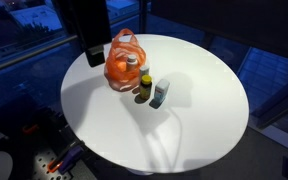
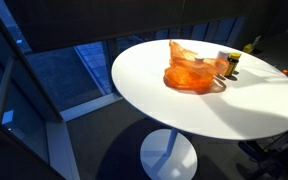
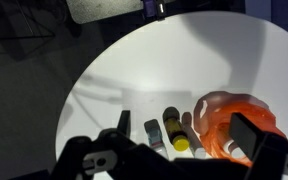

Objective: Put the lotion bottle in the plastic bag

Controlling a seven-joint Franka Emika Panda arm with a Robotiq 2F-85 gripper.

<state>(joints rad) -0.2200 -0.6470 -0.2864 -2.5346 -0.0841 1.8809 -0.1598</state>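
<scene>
An orange translucent plastic bag [image 1: 124, 65] stands on the round white table [image 1: 199, 110]; it also shows in an exterior view [image 2: 192, 72] and in the wrist view [image 3: 234, 118]. Something with a white cap [image 1: 131, 61] sits inside the bag; I cannot tell whether it is the lotion bottle. Beside the bag stand a dark bottle with a yellow cap [image 3: 174, 133] and a small blue-grey bottle [image 3: 154, 132]. My gripper [image 3: 187, 135] is open and empty, hanging above the table over the bottles and the bag. In an exterior view my gripper [image 1: 90, 55] is just beside the bag.
The two bottles [image 1: 144, 88] [image 1: 160, 94] stand close together next to the bag, near the table's middle. The table edge [image 3: 74, 100] curves round, with dark floor and windows beyond. A yellow object [image 2: 252, 45] shows behind the table.
</scene>
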